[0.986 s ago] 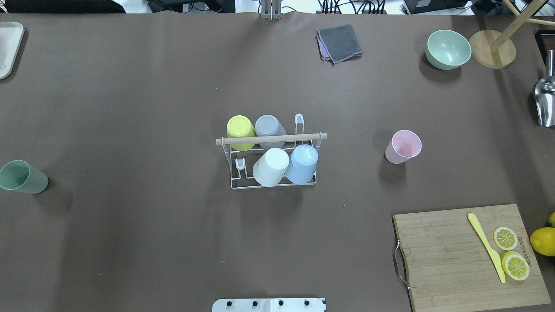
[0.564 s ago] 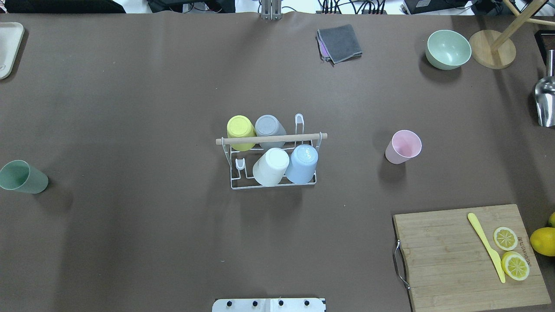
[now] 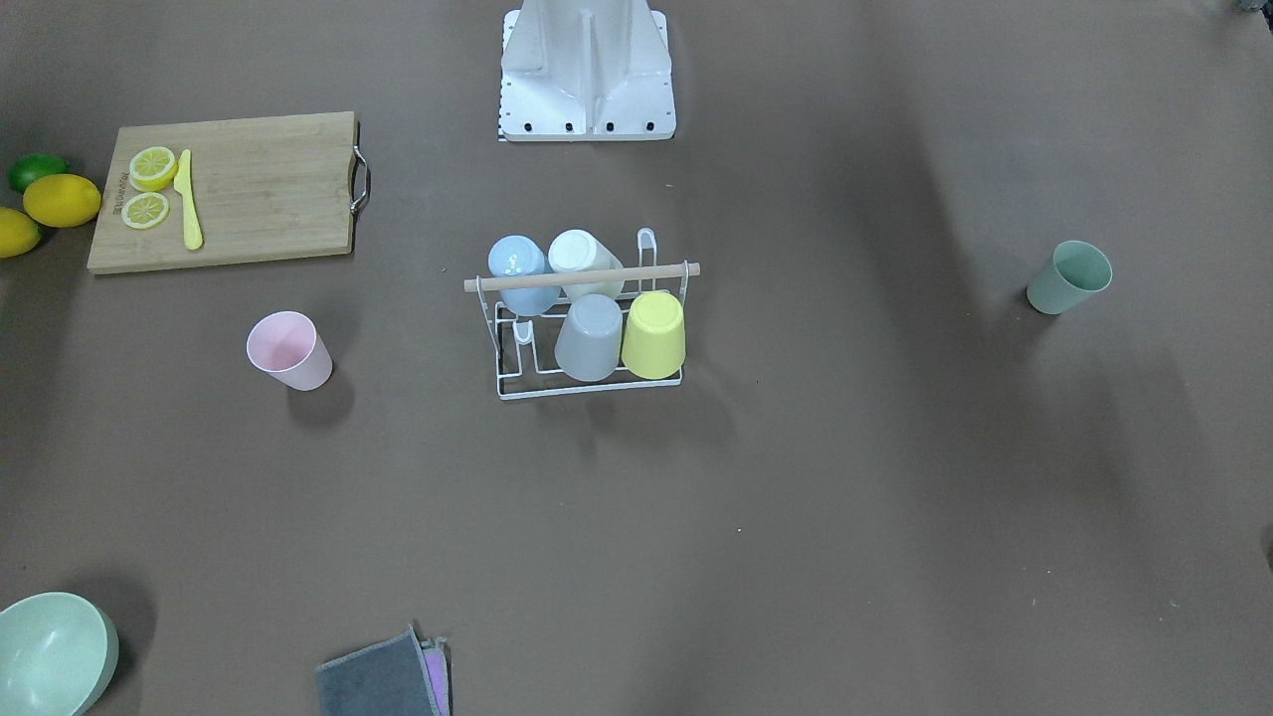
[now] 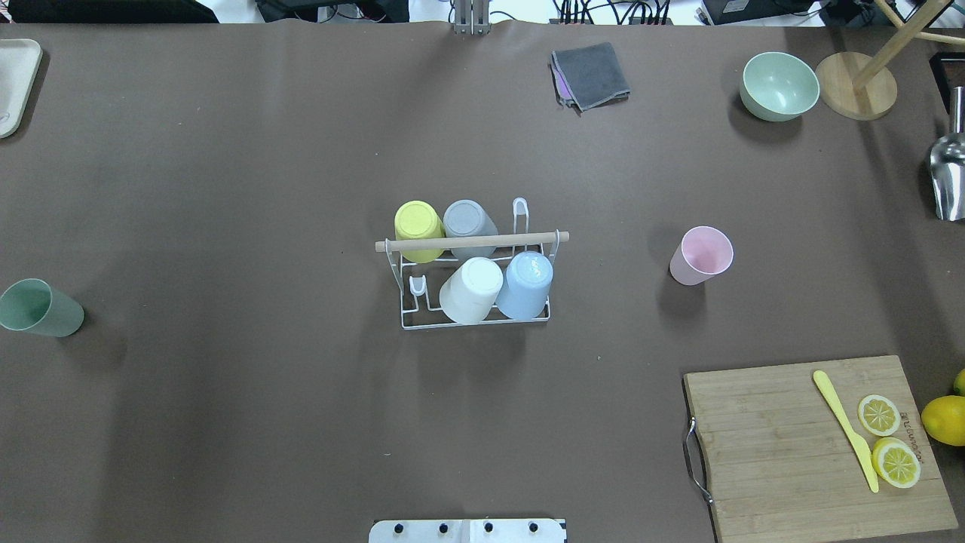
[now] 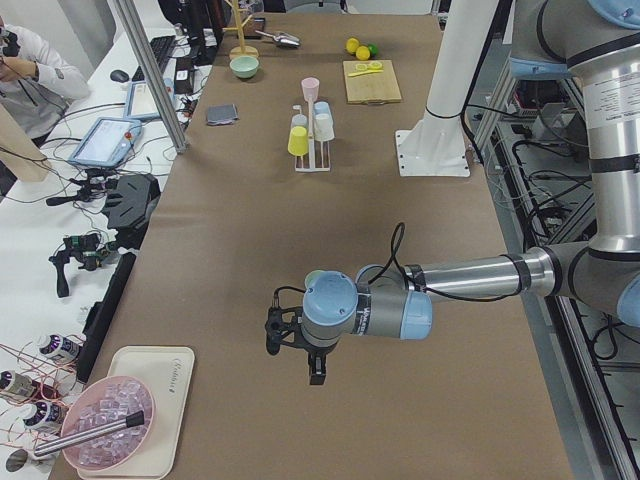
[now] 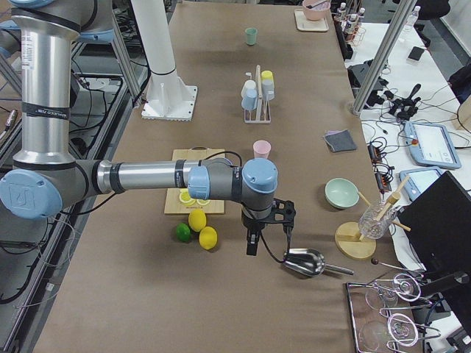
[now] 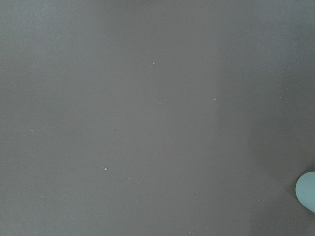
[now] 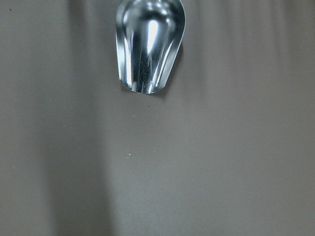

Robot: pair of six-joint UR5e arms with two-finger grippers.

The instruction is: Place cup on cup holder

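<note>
The white wire cup holder (image 4: pixel 473 241) with a wooden rod handle stands mid-table and carries yellow, grey, white and blue cups upside down; it also shows in the front view (image 3: pixel 582 277). A pink cup (image 4: pixel 701 256) stands upright to its right. A green cup (image 4: pixel 39 308) stands at the far left edge. My left gripper (image 5: pixel 293 358) hangs over bare table far from the holder, and it is open. My right gripper (image 6: pixel 268 245) hangs beside a metal scoop (image 6: pixel 303 262), and it is open.
A cutting board (image 4: pixel 818 445) with a yellow knife and lemon slices lies at the front right, with lemons (image 4: pixel 946 418) beside it. A green bowl (image 4: pixel 779 85), a wooden stand (image 4: pixel 856 84) and a grey cloth (image 4: pixel 590 74) sit at the back.
</note>
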